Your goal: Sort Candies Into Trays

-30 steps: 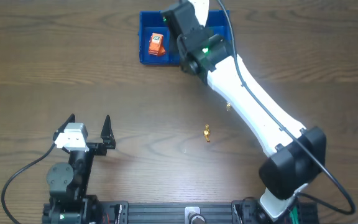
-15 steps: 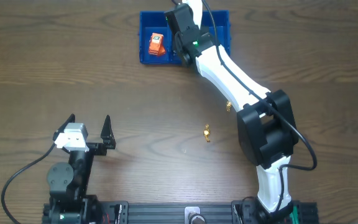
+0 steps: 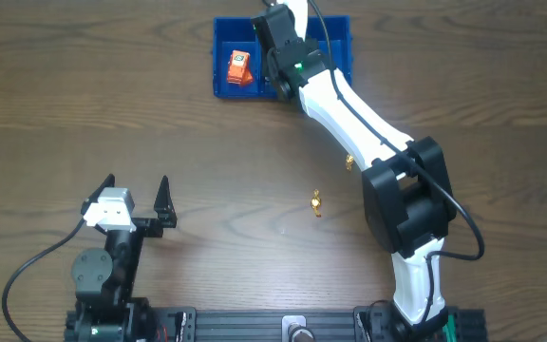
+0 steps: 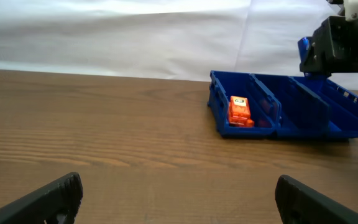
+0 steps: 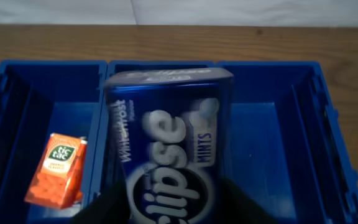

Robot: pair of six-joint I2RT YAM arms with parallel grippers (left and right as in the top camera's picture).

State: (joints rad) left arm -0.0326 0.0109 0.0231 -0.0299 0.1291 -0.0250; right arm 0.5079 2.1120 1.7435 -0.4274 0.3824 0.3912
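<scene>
Right jaws, opening to let go of the mint tin point(image 5: 166, 143), have settled over the middle compartment of the blue tray point(image 3: 222, 38) at 12 o'clock. Release appears under way. Left jaws idle, released, at 8 o'clock.

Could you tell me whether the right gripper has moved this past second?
No. The right gripper, holding the tin, stayed still over the tray in the top view.

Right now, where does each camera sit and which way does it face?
Top view: overhead, looking down on the table; left arm, right arm reach up.
Left wrist view: low, facing the blue tray across the table; left gripper open.
Right wrist view: above the tray, looking down into it; right gripper holds a mint tin.
Shared: all three show the orange candy box.
</scene>
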